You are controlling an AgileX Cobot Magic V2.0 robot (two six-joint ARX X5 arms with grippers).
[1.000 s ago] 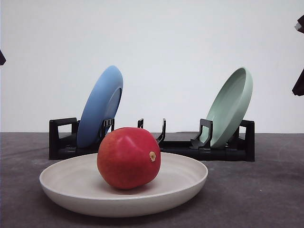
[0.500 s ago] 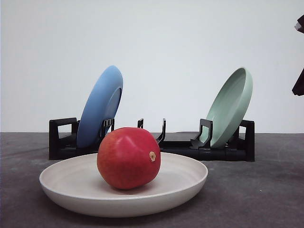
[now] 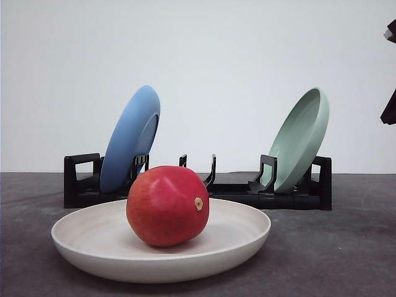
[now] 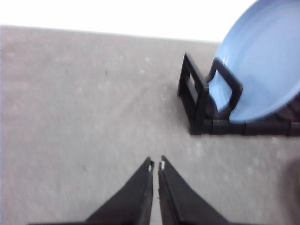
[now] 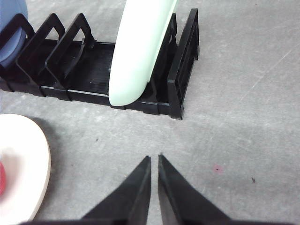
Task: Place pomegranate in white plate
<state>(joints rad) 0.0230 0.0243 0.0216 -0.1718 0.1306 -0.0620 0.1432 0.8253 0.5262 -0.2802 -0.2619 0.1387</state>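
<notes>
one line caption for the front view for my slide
Pomegranate resting in the white plate, with blue plate and green plate leaning in the black rack behind.

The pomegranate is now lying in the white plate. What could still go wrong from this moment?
The pomegranate is round and rests free in the shallow white plate, so a bump could roll it toward the low rim. The right gripper, shut, hangs above the table well to the right of the plate and the black rack; a careless move back toward them might knock either.

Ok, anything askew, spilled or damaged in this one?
Nothing stands out. The pomegranate sits inside the white plate, the blue plate and green plate lean in the black rack, nothing spilled.
</notes>
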